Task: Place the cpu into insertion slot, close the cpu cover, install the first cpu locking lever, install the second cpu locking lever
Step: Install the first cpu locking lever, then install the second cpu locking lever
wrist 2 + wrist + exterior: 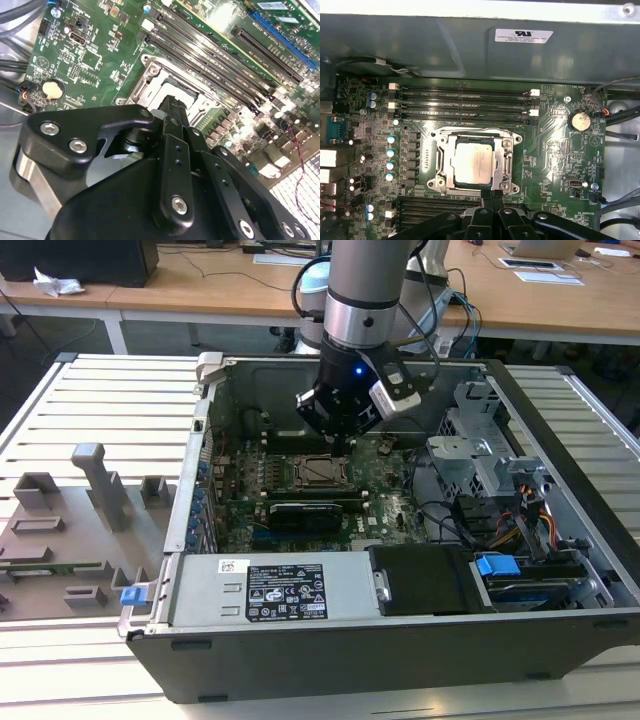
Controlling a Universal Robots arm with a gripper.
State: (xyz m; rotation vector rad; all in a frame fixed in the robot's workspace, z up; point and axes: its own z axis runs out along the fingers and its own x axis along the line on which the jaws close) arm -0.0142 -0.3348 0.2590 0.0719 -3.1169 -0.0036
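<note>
In the first wrist view the cpu (474, 162), a silver-grey square, lies flat in the insertion slot (470, 142) on the green motherboard. The silver cpu cover (507, 160) lies down around it, framing the chip in its window. Whether the side levers are latched cannot be told. My gripper (492, 194) hovers just off the socket's edge with its two black fingers pressed together and nothing between them. In the second wrist view the gripper (172, 102) stands right over the socket's cover (155, 82). The exterior view shows the gripper (340, 445) just behind the cpu (322, 472), inside the open computer case.
Long black memory slots (465, 102) run beside the socket, and a coin battery (579, 120) sits to one side. The labelled power supply (290, 590) fills the case's near side; drive cage (480, 455) and cables (520, 525) are at the exterior view's right. A grey fixture plate (70, 530) lies outside.
</note>
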